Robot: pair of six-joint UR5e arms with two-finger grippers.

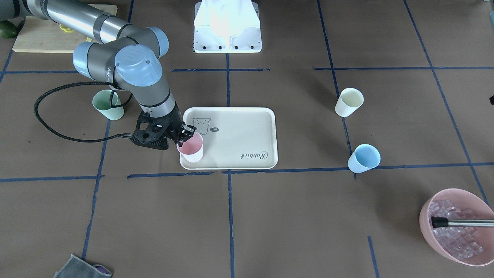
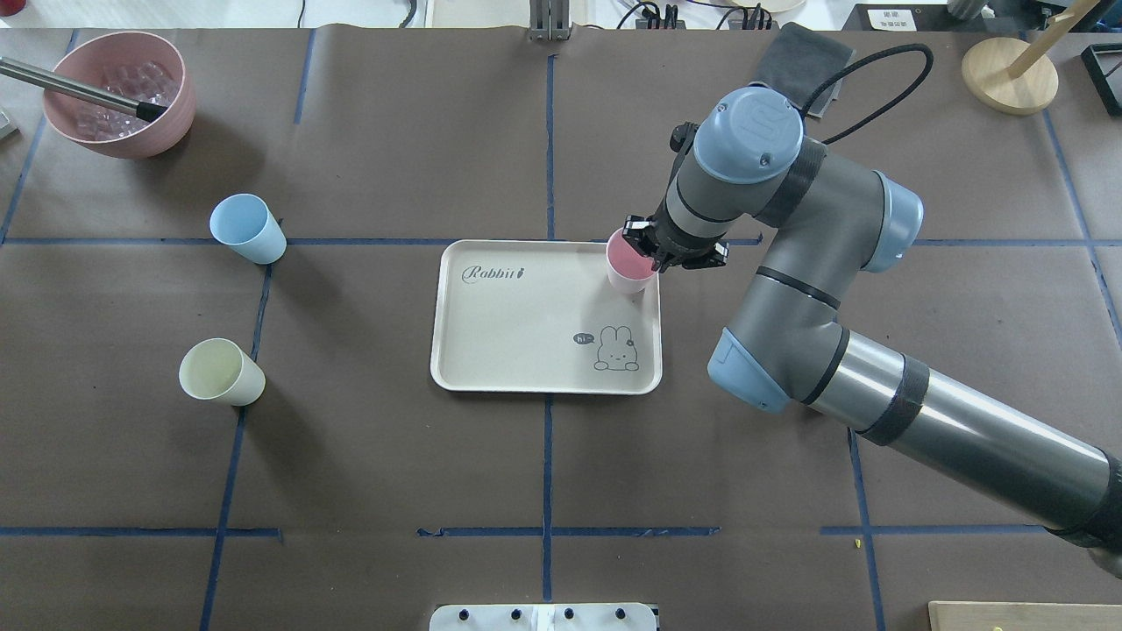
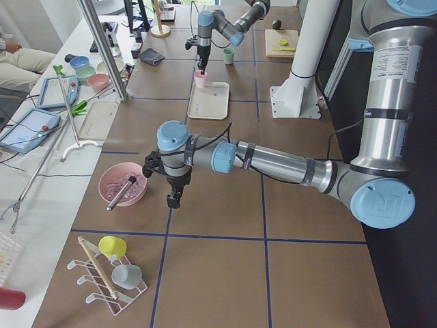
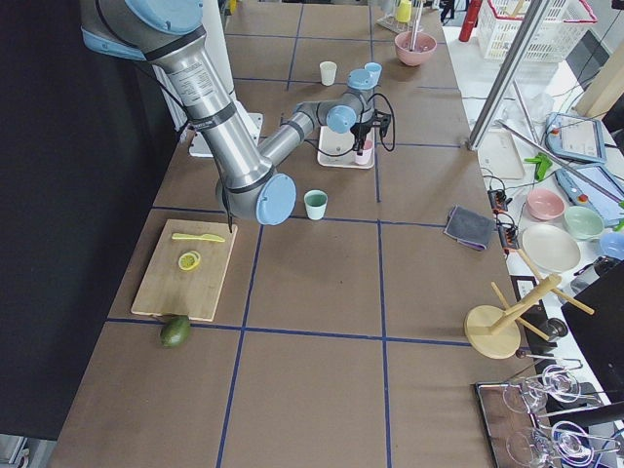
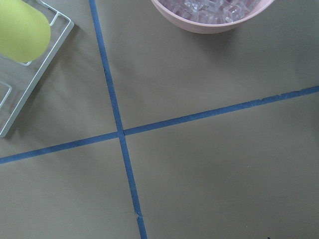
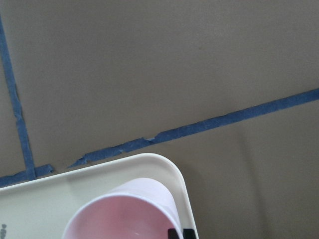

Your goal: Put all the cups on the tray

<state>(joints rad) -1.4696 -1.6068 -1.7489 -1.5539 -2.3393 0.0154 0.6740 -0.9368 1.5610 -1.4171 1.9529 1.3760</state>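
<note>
1. Front-facing view: the right jaws pinch the rim wall of the pink cup (image 1: 190, 147), which appears seated in a tray (image 1: 239, 131) corner, mid-desk. Open wide before rising.
2. Overhead view: blue cup (image 2: 248, 229) and cream cup (image 2: 221, 372) stand toward the desk's left edge.
3. Left-side view: the left jaws' opening cannot be told.
4. Right-side view: mint cup (image 4: 315, 204) stands off the tray, toward the desk's middle.
5. Right wrist view: the cup hugs the tray rim, so retreat vertically.

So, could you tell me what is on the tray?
Only the pink cup, upright in one corner, with the right gripper at its rim. Elsewhere the tray shows only its print. The cup's base appears to touch down.
</note>
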